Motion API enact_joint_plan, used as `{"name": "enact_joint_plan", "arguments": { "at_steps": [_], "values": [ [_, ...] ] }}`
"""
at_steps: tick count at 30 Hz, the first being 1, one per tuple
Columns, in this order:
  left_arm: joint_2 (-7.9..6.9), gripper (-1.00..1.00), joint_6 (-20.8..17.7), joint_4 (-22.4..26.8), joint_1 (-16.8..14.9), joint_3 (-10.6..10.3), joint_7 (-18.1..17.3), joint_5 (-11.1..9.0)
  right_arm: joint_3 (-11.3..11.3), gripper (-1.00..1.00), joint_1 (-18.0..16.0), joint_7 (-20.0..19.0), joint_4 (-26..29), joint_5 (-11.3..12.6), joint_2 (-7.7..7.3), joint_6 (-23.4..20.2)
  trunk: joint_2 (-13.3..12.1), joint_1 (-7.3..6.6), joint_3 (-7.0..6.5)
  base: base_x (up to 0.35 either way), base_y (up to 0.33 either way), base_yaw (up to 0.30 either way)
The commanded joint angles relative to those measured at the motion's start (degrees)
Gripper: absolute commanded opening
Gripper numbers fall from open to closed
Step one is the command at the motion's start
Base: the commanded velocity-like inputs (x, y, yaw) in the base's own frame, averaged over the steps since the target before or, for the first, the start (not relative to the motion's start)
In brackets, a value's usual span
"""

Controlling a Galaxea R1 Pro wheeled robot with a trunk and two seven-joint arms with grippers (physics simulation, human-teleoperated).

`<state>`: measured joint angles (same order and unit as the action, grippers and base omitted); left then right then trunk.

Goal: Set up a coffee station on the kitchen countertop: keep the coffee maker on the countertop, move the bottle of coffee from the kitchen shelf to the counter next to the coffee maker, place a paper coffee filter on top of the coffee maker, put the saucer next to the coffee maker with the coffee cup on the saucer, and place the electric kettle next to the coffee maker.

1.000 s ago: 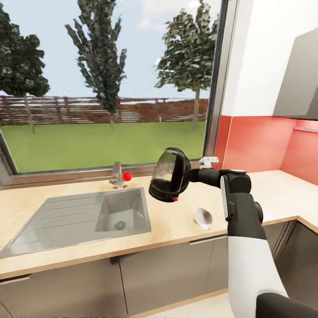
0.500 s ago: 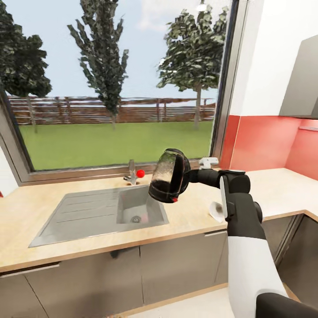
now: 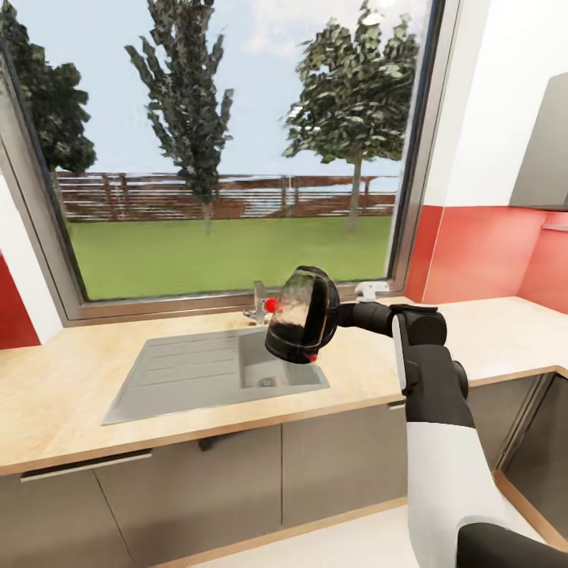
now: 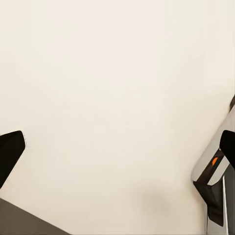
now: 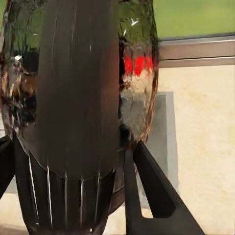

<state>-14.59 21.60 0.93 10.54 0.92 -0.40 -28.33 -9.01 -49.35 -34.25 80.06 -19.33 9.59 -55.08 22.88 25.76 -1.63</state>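
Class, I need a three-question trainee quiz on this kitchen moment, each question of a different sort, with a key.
1. True or false: the electric kettle stands on the kitchen countertop.
2. Which gripper holds it? A) left B) right
3. Fill in: in the head view the kettle hangs in front of the ____.

Key: 1 false, it is held tilted in the air; 2 B, the right gripper grasps its handle; 3 sink.

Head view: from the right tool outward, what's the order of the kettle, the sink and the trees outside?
1. Kettle: held in the right tool, tipped sideways above the counter.
2. Sink: set in the counter, below and left of the kettle.
3. Trees: outside, beyond the window.
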Motion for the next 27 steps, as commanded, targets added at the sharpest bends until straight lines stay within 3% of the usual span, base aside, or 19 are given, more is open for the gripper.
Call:
{"name": "enact_joint_plan", "arguments": {
  "at_steps": [1, 27],
  "values": [
    [0.0, 1.0, 0.0, 0.1, 0.0, 0.1, 0.0, -0.1, -0.1, -1.0, 0.0, -0.6, 0.0, -0.2, 0.08, -0.2, 0.0, 0.02, 0.0, -0.008, 0.338, 0.0],
    [0.0, 1.0, 0.0, 0.1, 0.0, 0.1, -0.3, -0.1, -0.1, -1.0, 0.0, -0.6, 0.0, -0.1, 0.17, -0.3, 0.0, 0.02, 0.0, 0.0, 0.342, 0.0]
  ]
}}
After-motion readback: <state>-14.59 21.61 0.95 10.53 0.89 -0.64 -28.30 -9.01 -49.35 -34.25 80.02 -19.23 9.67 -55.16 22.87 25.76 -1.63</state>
